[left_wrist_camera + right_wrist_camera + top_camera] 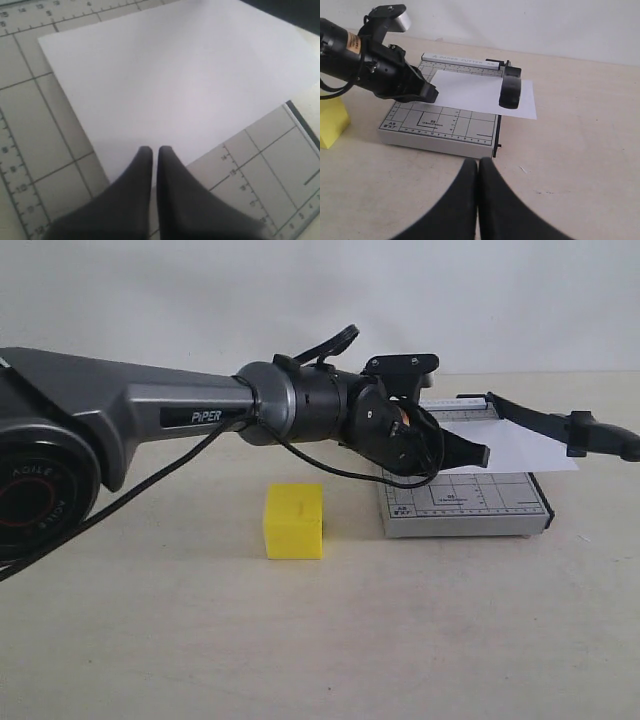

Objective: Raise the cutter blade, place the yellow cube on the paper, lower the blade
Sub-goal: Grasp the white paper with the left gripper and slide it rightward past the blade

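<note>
The left arm (150, 405) stretched across above the tabletop (300, 640), its left tool (480, 453) low over the paper (530, 450), blocking the grey board (470, 505) from that side. The raised cutter blade (545, 420) barred the board's right edge. The yellow cube (293, 521) stood apart from the board, open above and in front. Bare tabletop lay ahead of the right tool (472, 162).

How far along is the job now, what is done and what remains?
Done: the cutter blade looks raised off the board. In hand: nothing is gripped; the left gripper is shut and empty over the paper, and the right gripper is shut too. Left: the yellow cube sits on the table beside the board, so it must go onto the paper, then the blade comes down.
</note>
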Available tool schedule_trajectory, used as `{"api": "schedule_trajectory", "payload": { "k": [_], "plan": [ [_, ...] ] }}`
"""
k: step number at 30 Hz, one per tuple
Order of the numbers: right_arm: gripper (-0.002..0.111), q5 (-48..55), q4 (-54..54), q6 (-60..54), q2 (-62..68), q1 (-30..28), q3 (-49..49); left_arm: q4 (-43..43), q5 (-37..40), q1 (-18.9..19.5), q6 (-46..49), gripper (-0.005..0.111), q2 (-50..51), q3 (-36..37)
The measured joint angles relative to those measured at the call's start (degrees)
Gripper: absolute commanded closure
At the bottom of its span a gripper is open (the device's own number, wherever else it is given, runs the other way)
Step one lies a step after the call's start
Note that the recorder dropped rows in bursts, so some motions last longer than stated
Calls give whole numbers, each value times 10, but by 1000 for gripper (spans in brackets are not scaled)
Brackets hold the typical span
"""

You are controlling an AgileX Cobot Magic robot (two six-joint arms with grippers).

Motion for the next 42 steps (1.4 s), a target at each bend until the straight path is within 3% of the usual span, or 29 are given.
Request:
{"api": "schedule_trajectory", "payload": {
  "k": [8, 15, 26, 42],
  "plan": [
    [108, 0, 0, 0, 0, 0, 0, -3, 22, -4, 6, 102, -20, -28],
    [108, 0, 0, 0, 0, 0, 0, -7, -74, -2, 3, 102, -18, -30],
    [108, 0, 0, 3, 0, 0, 0, -8, 18, 1, 25, 102, 22, -31],
    [108, 0, 2, 12, 0, 0, 0, -9, 58, -2, 43, 102, 16, -34]
  ]
}}
